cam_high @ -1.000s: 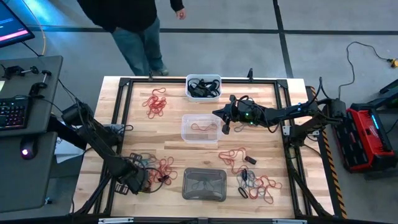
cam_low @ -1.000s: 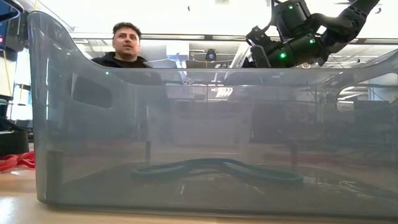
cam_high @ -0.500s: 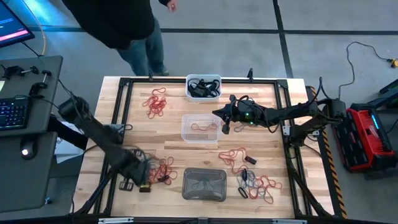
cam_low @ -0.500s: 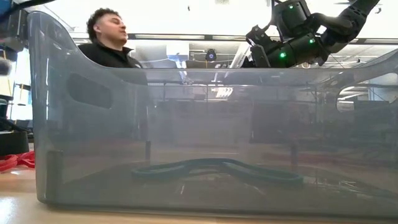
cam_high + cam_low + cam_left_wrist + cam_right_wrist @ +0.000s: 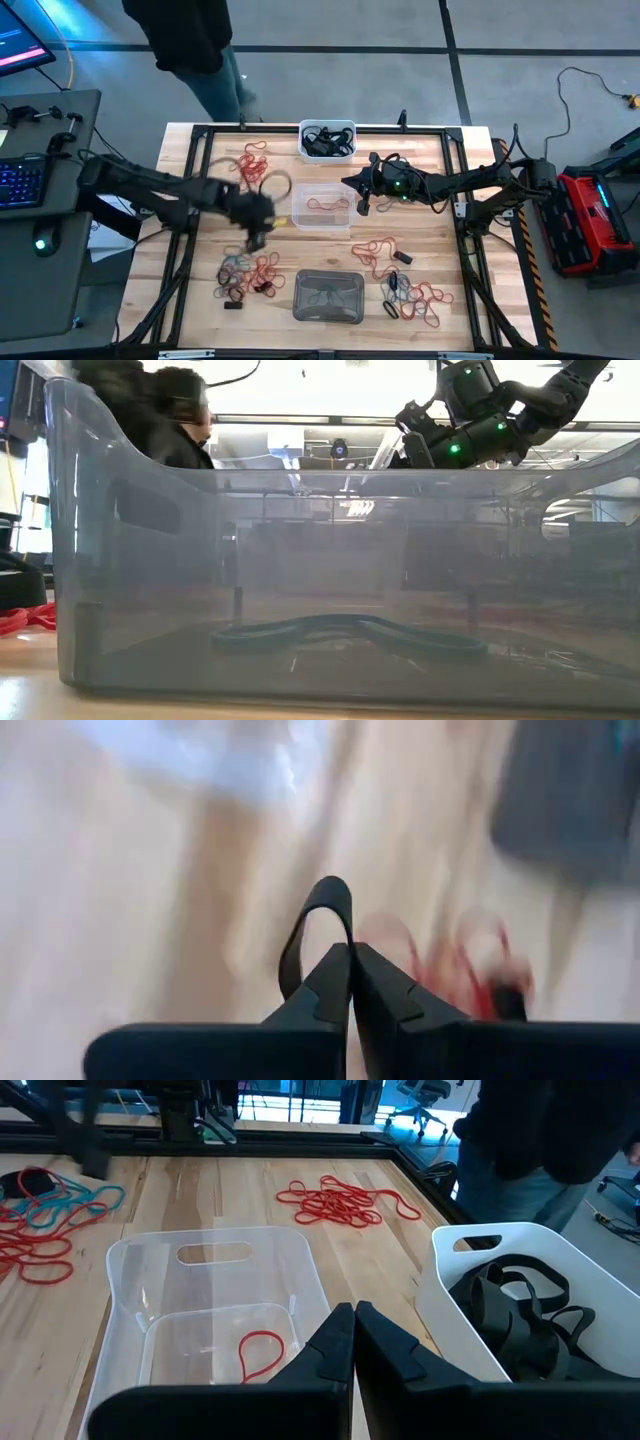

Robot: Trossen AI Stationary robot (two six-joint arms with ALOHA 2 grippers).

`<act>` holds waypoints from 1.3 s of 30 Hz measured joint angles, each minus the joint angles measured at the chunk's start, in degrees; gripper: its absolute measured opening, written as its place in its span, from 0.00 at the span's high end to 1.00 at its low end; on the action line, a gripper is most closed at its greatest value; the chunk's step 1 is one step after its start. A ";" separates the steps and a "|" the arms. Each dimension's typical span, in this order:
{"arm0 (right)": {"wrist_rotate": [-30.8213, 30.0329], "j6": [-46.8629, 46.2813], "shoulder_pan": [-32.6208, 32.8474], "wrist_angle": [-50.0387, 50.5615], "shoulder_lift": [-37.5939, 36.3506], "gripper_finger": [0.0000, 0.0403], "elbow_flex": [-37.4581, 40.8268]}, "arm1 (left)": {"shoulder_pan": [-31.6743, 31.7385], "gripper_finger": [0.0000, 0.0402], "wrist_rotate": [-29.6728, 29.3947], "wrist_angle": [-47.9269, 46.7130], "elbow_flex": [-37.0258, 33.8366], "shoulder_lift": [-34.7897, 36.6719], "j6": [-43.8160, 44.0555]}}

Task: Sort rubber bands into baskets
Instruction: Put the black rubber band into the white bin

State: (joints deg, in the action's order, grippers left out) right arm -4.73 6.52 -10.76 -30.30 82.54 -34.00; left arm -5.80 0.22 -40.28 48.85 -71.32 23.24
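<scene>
The left claw (image 5: 258,226) has swung up from the mixed pile of rubber bands (image 5: 248,275) at the near left of the desk (image 5: 440,225) and now hangs just left of the clear basket (image 5: 322,206), its fingers pinched shut on a dark band (image 5: 312,925) that loops up from the tips. That looks like a pick just made, so the carry to a basket is under way, likely toward the white basket (image 5: 327,139) where black bands lie. The right claw (image 5: 362,198) has not moved, closed and empty above the clear basket's right edge, while the grey basket (image 5: 329,297) waits at the near edge.
</scene>
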 joint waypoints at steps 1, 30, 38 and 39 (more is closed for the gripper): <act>0.00 -0.03 -0.01 0.02 0.00 1.00 0.00 | 2.51 1.00 -0.51 2.72 0.01 -0.38 -1.50; 0.00 -0.95 -0.11 -0.39 0.00 1.00 -0.02 | 37.77 1.00 5.51 27.46 27.60 -34.82 -31.50; 0.00 -1.66 -0.11 -0.15 0.00 1.00 -0.02 | 39.19 0.98 7.19 25.31 29.56 -38.97 -34.93; 0.00 -1.66 -0.11 -0.16 0.00 1.00 -0.02 | 39.19 0.96 7.15 25.16 29.56 -38.97 -35.72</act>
State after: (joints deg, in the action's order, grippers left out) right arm -4.73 4.86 -10.87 -30.46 82.54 -34.02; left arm 33.39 7.38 -15.12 78.41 -110.29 -12.48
